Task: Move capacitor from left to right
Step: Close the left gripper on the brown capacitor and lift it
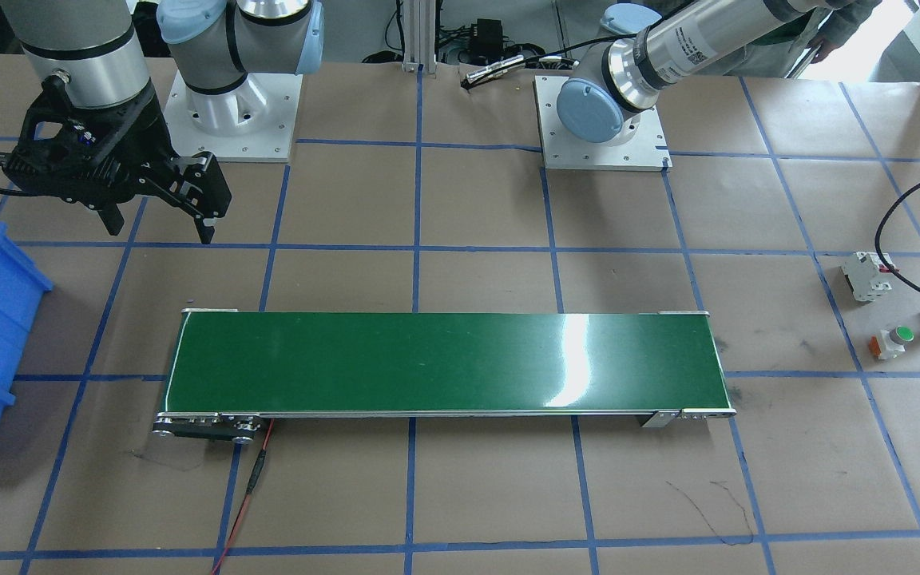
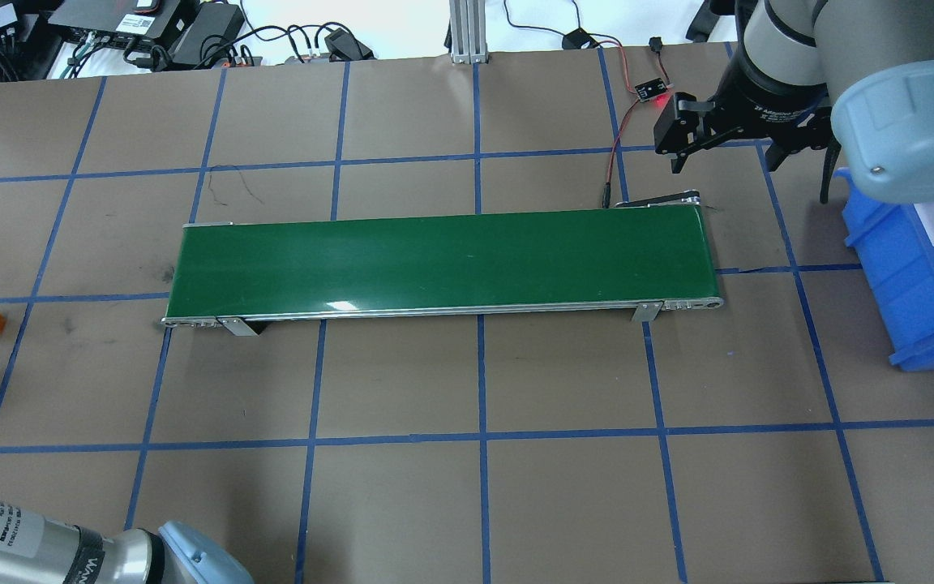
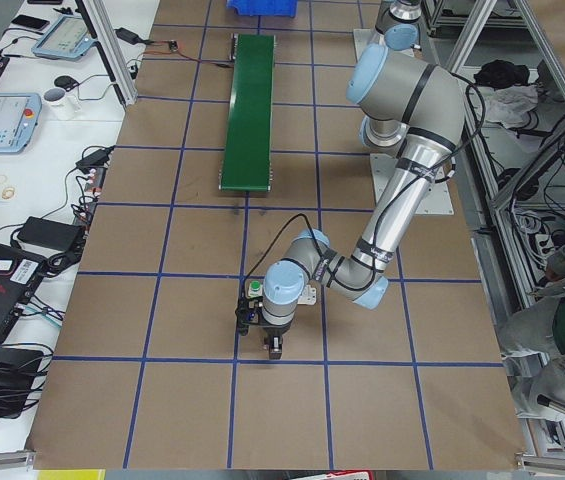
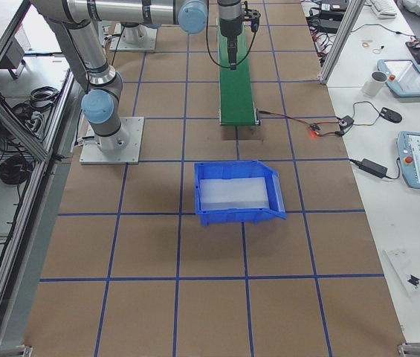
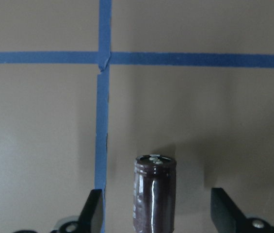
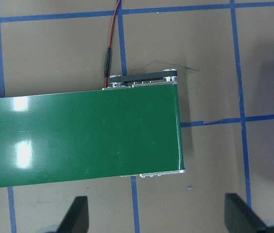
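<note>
Dark brown capacitor (image 5: 155,199) on its side between spread fingers (image 5: 94,213) of the left pincer (image 5: 156,201) (untouched); right pincer (image 6: 156,206) likewise released.

Small, glossy, dark brown-black cylindrical capacitor (image 5: 155,194), lying on its side on the brown paper-covered table (image 5: 40,121), just right of the vertical blue tape strip (image 5: 103,121) that crosses the horizontal blue tape strip (image 5: 200,59). The left gripper (image 5: 157,209) straddles it, black fingertips (image 5: 94,211) spread wide, neither touching.
</note>
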Controlling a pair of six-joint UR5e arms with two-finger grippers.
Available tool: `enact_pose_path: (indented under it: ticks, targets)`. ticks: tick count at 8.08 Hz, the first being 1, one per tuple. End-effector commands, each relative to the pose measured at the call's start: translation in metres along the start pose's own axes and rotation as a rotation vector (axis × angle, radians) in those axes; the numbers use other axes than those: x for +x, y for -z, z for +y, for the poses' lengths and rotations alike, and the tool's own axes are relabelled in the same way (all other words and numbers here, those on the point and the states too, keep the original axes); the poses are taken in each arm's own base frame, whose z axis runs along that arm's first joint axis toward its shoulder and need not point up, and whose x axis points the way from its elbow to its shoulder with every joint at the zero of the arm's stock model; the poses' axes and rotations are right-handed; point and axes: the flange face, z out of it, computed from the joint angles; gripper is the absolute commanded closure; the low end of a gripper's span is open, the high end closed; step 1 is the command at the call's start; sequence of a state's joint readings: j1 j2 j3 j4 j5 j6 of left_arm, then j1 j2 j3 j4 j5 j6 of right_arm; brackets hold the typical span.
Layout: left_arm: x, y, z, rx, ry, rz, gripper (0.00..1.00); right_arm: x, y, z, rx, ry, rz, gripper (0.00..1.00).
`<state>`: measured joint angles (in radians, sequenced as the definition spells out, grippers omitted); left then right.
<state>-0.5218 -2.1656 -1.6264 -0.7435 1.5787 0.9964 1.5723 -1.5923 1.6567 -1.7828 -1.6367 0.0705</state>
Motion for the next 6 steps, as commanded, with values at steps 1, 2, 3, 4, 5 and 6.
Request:
enact_pose_path:
  ticks: [1,2,3,4,5,6]
  targets:
    - [-0.0053,-0.0125,0.0090,-0.009,-0.002,0.006,0.26,0.0000,0.0001,-0.0001,0.001,0.000,0.000,0.00]
    - [-0.0052,-0.0136,0.0094,-0.010,-0.004,0.003,0.26,0.0000,0.0001,-0.0001,0.001,0.000,0.000,0.00]
    - [-0.0052,-0.0136,0.0096,-0.012,-0.005,0.002,0.26,0.0000,0.0001,-0.0001,0.001,0.000,0.000,0.00]
    - [-0.0053,-0.0136,0.0097,-0.013,-0.007,0.002,0.26,0.0000,0.0000,0.0000,0.000,0.000,0.000,0.00]
    - [-0.0054,-0.0145,0.0098,-0.014,-0.010,0.001,0.36,0.0000,0.0001,-0.0001,0.001,0.000,0.000,0.00]
    - [-0.0048,-0.0195,0.0103,-0.020,-0.010,0.006,0.40,0.0000,0.0000,0.0000,0.000,0.000,0.000,0.00]
